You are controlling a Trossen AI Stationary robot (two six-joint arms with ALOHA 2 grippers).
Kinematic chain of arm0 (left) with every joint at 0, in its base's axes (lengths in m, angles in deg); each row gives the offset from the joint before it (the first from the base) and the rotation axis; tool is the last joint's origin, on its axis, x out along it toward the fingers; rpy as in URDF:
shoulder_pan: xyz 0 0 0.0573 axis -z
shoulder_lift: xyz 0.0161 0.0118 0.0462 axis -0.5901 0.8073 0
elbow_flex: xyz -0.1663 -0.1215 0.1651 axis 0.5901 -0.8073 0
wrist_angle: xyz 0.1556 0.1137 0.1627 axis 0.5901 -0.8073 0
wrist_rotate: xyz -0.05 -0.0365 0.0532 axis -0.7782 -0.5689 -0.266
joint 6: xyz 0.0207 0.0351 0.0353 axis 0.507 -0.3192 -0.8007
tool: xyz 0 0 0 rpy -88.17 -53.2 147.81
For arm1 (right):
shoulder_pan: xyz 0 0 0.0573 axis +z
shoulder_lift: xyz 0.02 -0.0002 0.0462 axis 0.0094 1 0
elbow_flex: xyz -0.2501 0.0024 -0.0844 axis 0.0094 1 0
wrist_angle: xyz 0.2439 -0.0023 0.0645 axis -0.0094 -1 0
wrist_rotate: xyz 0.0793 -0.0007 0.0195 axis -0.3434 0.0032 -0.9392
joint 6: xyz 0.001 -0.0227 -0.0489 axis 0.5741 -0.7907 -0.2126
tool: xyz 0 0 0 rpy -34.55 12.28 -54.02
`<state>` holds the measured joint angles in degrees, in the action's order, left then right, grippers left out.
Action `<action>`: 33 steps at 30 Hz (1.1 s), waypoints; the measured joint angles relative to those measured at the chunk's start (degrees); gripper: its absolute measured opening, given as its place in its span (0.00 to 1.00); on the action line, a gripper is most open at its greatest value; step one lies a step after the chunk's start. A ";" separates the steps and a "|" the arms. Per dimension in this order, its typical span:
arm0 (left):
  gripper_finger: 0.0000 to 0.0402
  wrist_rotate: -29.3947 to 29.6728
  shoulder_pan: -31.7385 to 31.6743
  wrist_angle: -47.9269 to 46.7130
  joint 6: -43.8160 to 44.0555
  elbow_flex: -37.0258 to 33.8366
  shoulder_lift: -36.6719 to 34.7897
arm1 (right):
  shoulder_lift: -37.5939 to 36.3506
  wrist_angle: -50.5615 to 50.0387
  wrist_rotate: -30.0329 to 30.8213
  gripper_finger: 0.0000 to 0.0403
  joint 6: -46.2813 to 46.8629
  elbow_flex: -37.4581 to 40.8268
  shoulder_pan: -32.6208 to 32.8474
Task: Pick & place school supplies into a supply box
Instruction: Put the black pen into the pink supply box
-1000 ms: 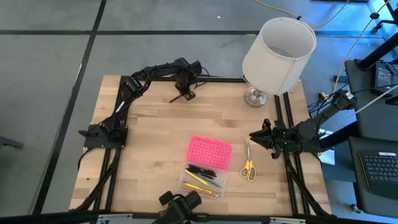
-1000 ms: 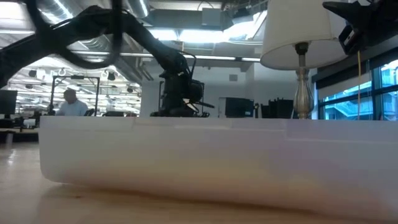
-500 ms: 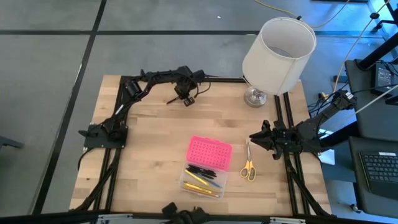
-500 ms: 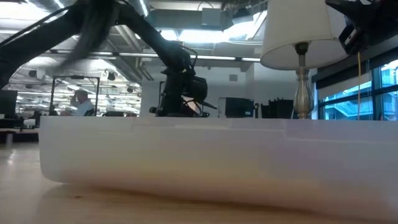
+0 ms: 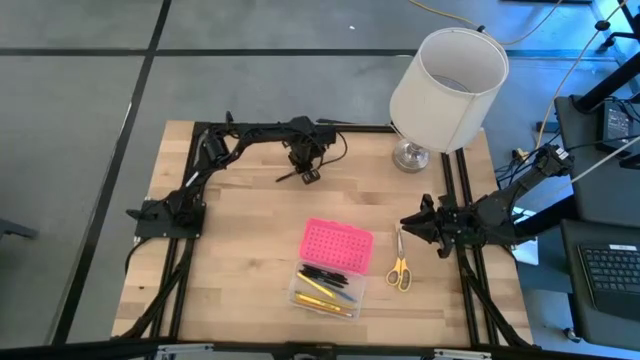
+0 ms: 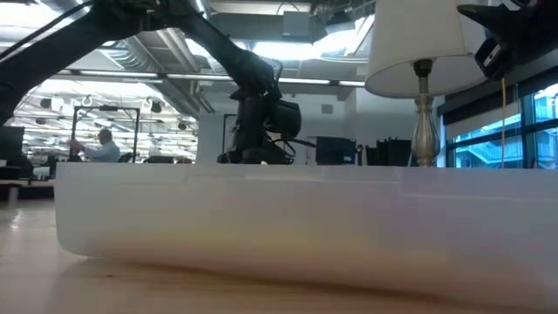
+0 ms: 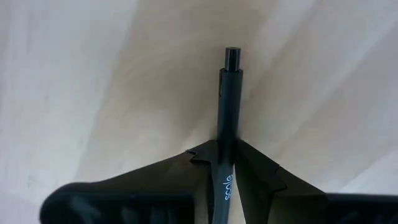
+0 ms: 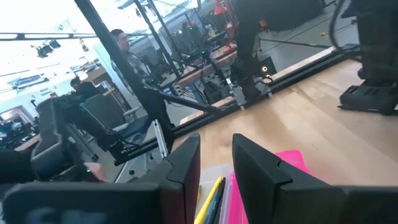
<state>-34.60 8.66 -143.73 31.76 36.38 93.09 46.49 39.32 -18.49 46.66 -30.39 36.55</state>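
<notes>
The left gripper is down at the table top near the far edge, fingers clamped on a black pen. The right gripper waits at the right side, fingers apart.

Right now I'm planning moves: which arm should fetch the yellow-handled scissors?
Right. The right gripper hovers part open, high above the scissors' level, while the left gripper is across the table, shut on a black pen.
</notes>
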 joint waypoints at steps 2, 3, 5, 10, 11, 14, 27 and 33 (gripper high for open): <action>0.10 1.52 1.64 1.01 0.01 0.00 -0.04 | 0.00 -0.35 0.00 0.24 -0.08 0.00 0.02; 0.10 2.74 2.48 1.59 -0.03 0.00 -0.06 | 0.00 -0.55 0.02 0.24 -0.08 0.00 0.02; 0.10 5.04 3.96 3.04 -1.22 0.00 -0.09 | 0.00 -0.57 0.05 0.24 -0.18 0.00 0.01; 0.10 3.75 5.72 6.39 -2.84 0.05 -0.11 | 0.00 -0.57 0.08 0.24 -0.14 0.00 0.02; 0.10 2.69 5.88 7.20 -2.84 0.07 -0.11 | 0.00 -0.57 0.07 0.24 -0.13 0.00 0.01; 0.12 -0.83 6.30 9.26 -2.84 0.07 -0.11 | 0.00 -0.57 0.09 0.24 0.12 0.00 0.02; 0.24 -4.41 7.65 12.12 -2.68 0.11 -0.04 | 0.00 -0.55 0.09 0.24 1.41 0.00 0.01; 0.30 -4.28 7.69 11.82 -2.38 0.11 -0.02 | 0.00 -0.55 0.09 0.24 1.43 0.00 0.02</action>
<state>-38.88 16.35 -131.91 29.38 36.49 93.07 46.49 38.78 -18.40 48.09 -30.39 36.57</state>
